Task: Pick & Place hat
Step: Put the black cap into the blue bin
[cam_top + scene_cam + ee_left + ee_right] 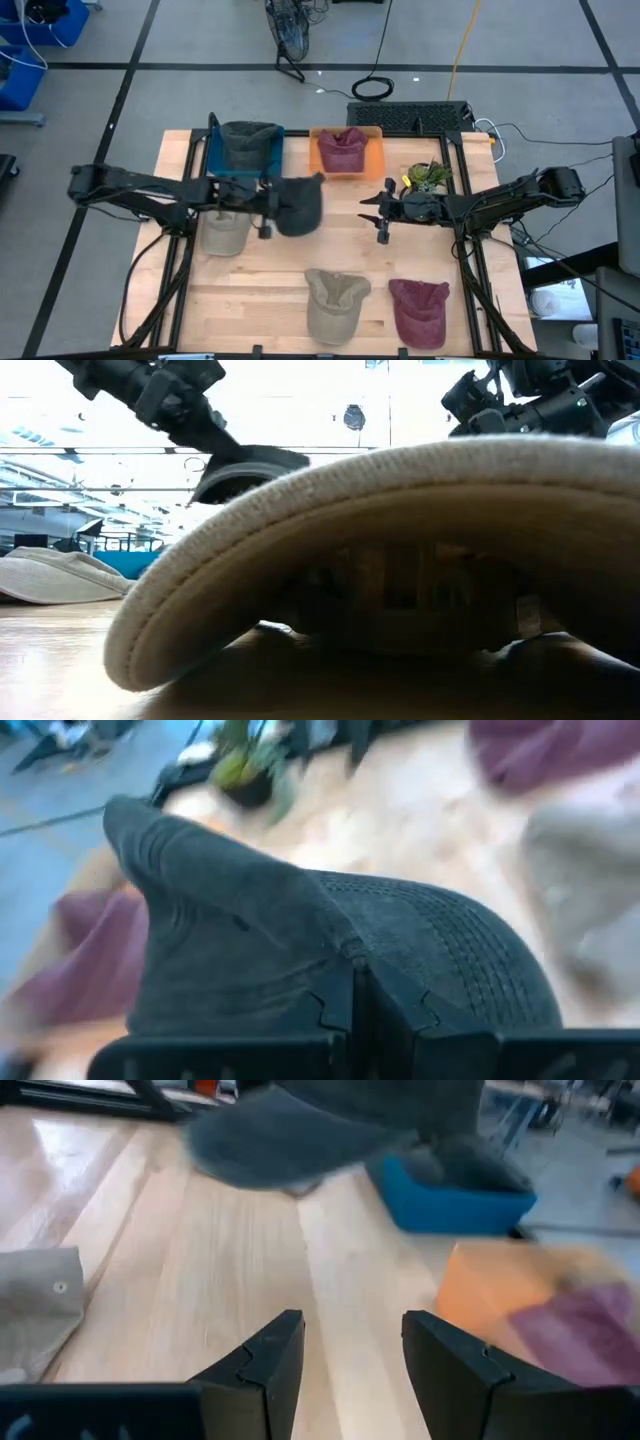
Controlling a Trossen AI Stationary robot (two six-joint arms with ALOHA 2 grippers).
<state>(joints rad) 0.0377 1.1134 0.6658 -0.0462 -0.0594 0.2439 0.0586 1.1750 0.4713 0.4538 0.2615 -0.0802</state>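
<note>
My left gripper (pixel 270 207) is shut on a dark grey hat (pixel 297 205), which hangs above the middle of the table. The low view shows this hat (pixel 245 468) in the air under the left arm. My right gripper (pixel 381 212) waits open to the hat's right, nothing between its fingers (pixel 285 1355). A second dark grey hat (pixel 247 143) lies in the blue bin (pixel 215 160) at the far left. A maroon hat (pixel 341 150) lies in the orange bin (pixel 374 150). My left gripper pinches the dark grey hat between its two shut fingers (pixel 335 1005) at the edge nearest the arm (pixel 350 952), where the crown meets the stitched brim. The fingers come from the table's left, slanting a little downward. The hat juts out beyond them, lifted clear of the table.
A beige hat (pixel 226 232) lies under the left arm. Another beige hat (pixel 334 302) and a maroon hat (pixel 418 311) lie near the front edge; the beige one's brim (pixel 400 490) fills the low view. A small plant (pixel 431 176) stands at the far right.
</note>
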